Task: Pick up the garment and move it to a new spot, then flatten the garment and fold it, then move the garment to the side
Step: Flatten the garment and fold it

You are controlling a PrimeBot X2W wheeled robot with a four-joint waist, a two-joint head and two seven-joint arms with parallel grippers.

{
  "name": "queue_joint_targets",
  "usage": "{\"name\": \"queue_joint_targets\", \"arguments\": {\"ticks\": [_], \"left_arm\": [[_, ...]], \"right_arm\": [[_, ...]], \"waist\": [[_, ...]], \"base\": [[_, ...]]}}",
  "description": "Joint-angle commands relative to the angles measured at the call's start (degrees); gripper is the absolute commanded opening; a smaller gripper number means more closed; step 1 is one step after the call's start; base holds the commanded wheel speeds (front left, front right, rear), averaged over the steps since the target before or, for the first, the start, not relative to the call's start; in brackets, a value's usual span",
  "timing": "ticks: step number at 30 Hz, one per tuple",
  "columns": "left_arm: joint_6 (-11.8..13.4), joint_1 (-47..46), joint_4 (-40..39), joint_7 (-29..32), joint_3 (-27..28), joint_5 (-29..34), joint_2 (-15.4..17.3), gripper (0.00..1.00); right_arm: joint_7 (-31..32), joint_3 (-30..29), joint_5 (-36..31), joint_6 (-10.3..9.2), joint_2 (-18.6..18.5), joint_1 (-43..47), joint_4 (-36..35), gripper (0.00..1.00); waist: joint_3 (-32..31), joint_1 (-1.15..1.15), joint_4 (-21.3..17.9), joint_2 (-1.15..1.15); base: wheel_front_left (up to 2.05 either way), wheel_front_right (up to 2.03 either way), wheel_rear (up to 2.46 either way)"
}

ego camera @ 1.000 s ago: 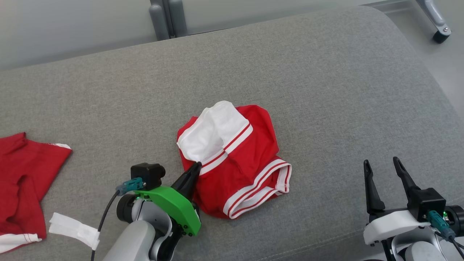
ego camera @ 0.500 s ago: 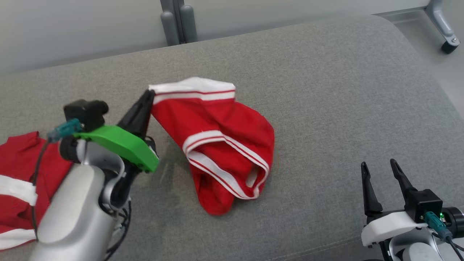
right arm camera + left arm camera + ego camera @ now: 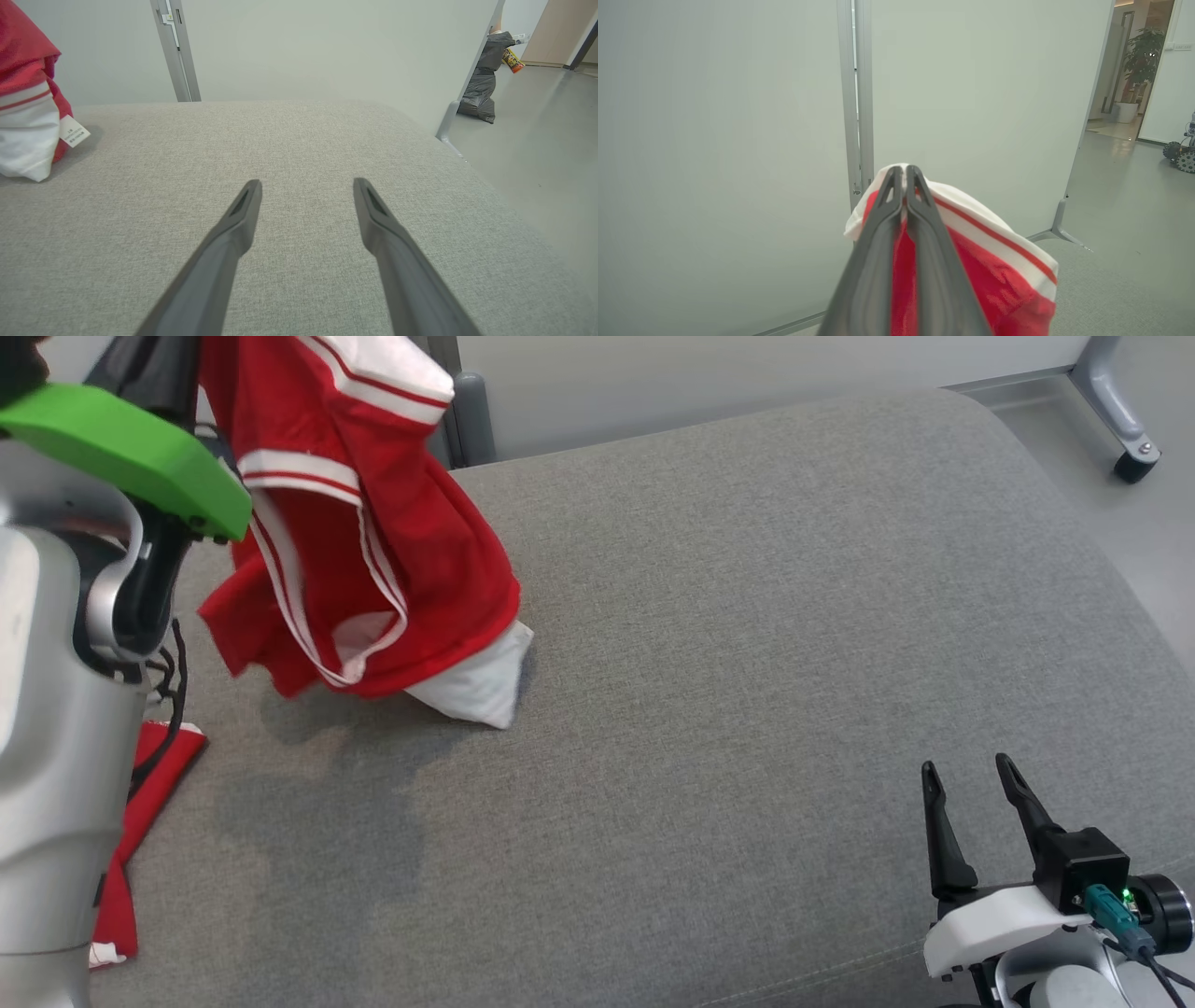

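Left wrist view: garment [image 3: 994, 280] clamped in claw [image 3: 905, 173]

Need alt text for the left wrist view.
The left gripper has its fingers shut on a red garment with white stripes, bunched around their tips. Behind it stands a pale partition wall, with grey floor to the view's right.

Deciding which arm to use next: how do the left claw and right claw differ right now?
The left claw is shut on the red-and-white garment; the right claw is open and empty. The left claw is raised, garment hanging down to the grey cushion; the right claw sits low near the cushion's front edge. Both have two long dark fingers.
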Motion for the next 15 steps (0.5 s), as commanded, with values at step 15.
{"name": "queue_joint_targets", "arguments": {"ticks": [15], "left_arm": [[-3.07, 12.26, 0.18, -2.92, -15.73, 0.41, -12.29, 0.0]], "right_arm": [[-0.02, 0.82, 0.94, -0.1, 0.03, -0.25, 0.33, 1.0]], "waist": [[0.64, 0.0, -1.44, 0.0]], "base": [[0.0, 0.0, 0.0]]}}
